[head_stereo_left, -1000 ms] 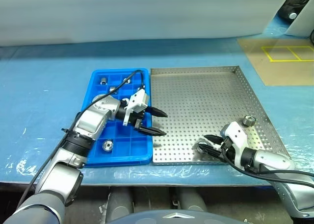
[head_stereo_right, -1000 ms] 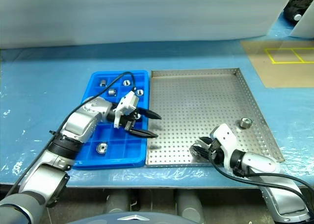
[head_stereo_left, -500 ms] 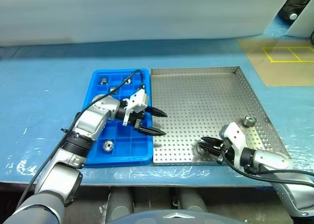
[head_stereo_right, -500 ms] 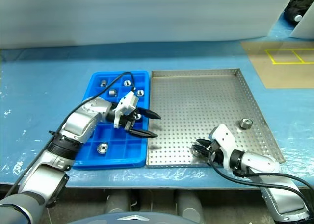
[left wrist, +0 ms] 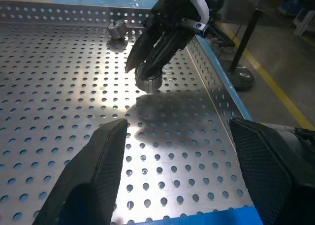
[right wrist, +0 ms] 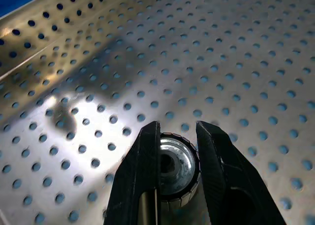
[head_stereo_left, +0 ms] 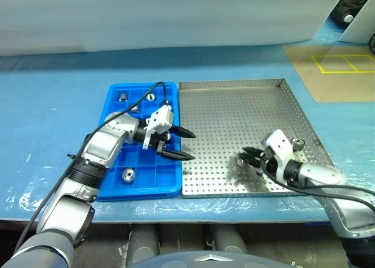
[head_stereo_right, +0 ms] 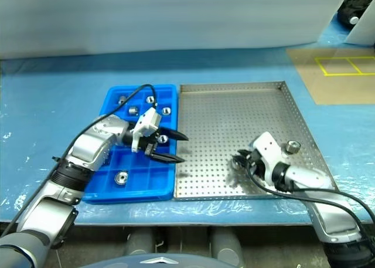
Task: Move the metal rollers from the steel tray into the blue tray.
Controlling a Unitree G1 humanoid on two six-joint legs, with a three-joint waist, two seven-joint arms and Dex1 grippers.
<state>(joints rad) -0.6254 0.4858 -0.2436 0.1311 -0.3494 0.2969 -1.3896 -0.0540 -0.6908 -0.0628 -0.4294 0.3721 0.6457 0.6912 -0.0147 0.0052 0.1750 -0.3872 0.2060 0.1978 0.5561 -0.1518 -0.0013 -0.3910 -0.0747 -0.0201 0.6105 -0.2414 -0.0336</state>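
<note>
Gripping one metal roller between closed jaws, the right gripper holds it just above the steel tray, ready for carrying. Left gripper, jaws open and empty, waits over the blue tray edge.

Right pincer clamps a roller over steel tray near its front edge. Left pincer spread apart at blue tray edge. Another roller near tray's right edge.
</note>
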